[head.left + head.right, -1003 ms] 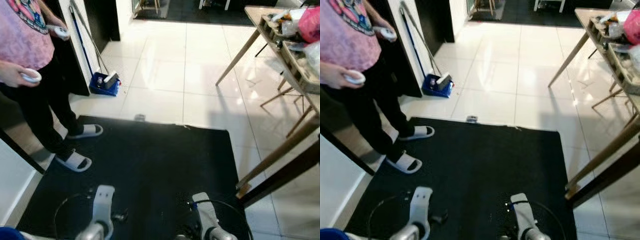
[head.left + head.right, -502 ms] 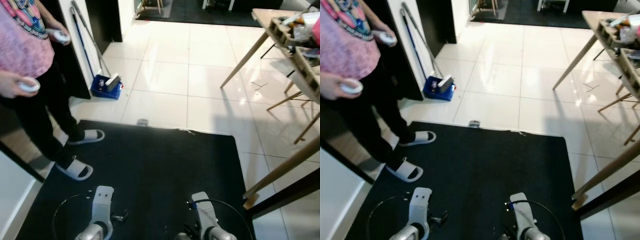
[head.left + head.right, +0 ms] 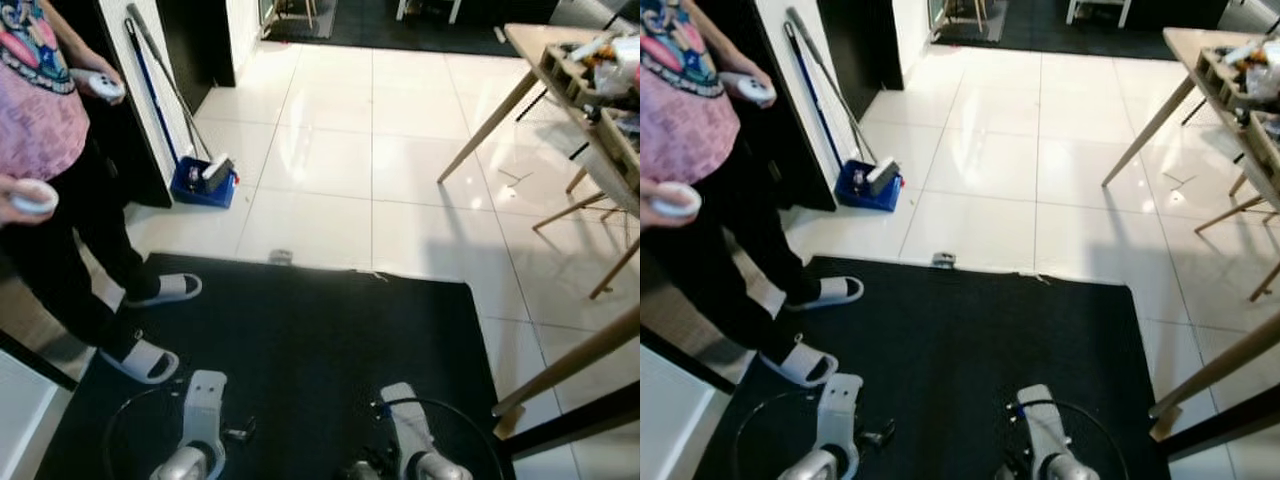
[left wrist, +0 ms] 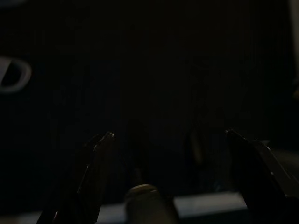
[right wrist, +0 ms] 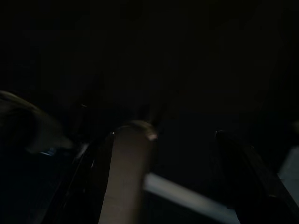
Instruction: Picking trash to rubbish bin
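Left tool point(image 4: 168, 135), fingers spread, hangs over black mat point(image 3: 300, 340); small grey trash point(image 3: 281, 257) at mat's edge.

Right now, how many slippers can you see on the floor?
2, both on the person's feet at the black mat's left edge: one slipper nearer the white tiles, the other slipper closer to the left arm. More may lie out of frame.
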